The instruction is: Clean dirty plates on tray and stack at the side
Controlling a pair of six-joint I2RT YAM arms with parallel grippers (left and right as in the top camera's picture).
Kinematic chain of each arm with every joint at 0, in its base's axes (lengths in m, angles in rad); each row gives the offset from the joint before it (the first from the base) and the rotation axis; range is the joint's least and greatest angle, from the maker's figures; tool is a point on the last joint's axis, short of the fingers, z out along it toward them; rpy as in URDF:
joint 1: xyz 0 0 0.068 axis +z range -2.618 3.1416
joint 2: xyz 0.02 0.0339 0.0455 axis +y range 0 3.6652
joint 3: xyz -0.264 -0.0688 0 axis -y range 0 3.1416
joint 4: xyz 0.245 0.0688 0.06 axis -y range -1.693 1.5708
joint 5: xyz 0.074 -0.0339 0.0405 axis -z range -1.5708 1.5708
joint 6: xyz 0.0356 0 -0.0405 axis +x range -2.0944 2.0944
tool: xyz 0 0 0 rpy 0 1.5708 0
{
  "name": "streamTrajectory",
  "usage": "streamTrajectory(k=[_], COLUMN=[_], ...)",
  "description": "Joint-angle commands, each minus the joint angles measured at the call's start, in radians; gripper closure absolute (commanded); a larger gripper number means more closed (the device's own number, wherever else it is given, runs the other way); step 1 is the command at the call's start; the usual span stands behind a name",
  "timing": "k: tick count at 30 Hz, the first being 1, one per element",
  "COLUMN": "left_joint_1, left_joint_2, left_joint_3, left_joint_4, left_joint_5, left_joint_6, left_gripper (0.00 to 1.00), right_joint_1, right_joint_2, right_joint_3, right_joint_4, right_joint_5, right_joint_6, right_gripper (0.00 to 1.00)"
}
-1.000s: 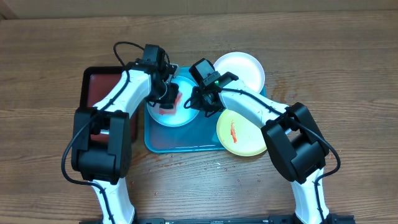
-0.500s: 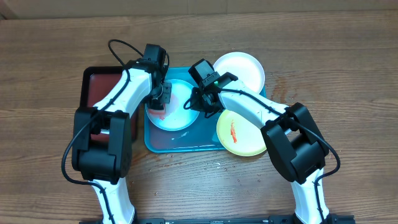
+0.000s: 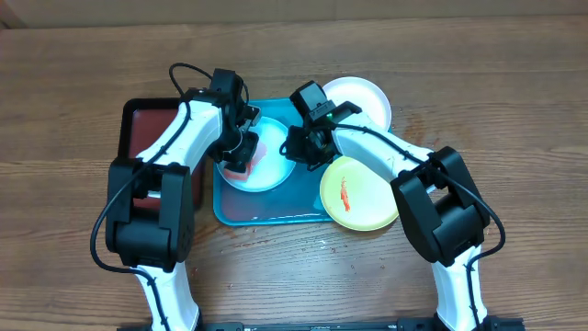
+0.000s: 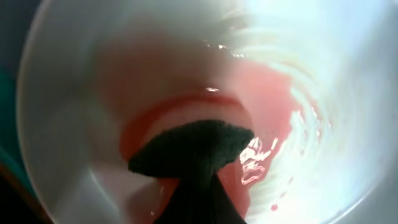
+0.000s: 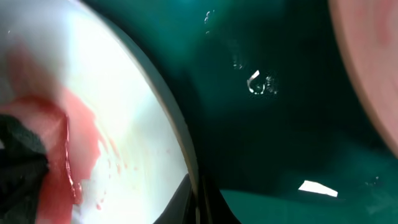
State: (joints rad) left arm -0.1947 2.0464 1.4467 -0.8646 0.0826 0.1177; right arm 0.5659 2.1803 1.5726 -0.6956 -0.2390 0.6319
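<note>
A wooden table (image 3: 514, 92) of brown planks fills the overhead view, its grain running from left to right. Along its far edge there is a paler beige strip (image 3: 276, 7). The light is soft and even, and the shadows are faint.

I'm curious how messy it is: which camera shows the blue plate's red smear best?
The left wrist view: the smear covers the middle of the frame, spread around the sponge. The right wrist view catches one edge; overhead it is a faint pink patch.
</note>
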Motion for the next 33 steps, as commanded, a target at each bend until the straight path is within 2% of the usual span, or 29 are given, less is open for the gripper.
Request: streamTrajectory(k=[1,7,10,14,20,25,26,33], left_joint_1=[-0.037,-0.112,-0.132,-0.119,-0.028,0.055,0.06,0.022], left_joint_2=[0.016,0.016,0.016,0.016,0.016,0.016,0.016,0.016], left_joint_3=[-0.003,-0.003,-0.003,-0.002,0.006,0.007,0.007,0.007], left_joint_4=[0.062,0.11,0.111,0.117,0.109,0.033,0.008,-0.147], left_joint_5=[-0.056,-0.055,0.002,0.019,0.019,0.046,0.046,-0.043], left_joint_6=[-0.055,-0.055,-0.056,-0.172,-0.433,-0.87,-0.922,-1.117], left_gripper=[0.96,0.96,0.96,0.96,0.96,0.96,0.96,0.96], right_joint_1=[-0.006,-0.006,-0.006,-0.006,-0.006,-0.006,-0.006,-0.006], right_joint_2=[0.009,0.009,0.009,0.009,0.009,0.009,0.009,0.009], right_joint_3=[-0.001,-0.001,-0.001,-0.001,-0.001,-0.001,-0.001,-0.001], right_joint_4=[0.007,0.006,0.005,0.003,0.002,-0.02,-0.021,-0.019], right_joint_5=[-0.035,-0.032,-0.032,-0.032,-0.032,0.002,0.003,0.002], right_joint_6=[-0.011,-0.011,-0.011,-0.011,-0.011,-0.011,-0.011,-0.011], right_gripper=[0.96,0.96,0.96,0.96,0.96,0.96,0.96,0.96])
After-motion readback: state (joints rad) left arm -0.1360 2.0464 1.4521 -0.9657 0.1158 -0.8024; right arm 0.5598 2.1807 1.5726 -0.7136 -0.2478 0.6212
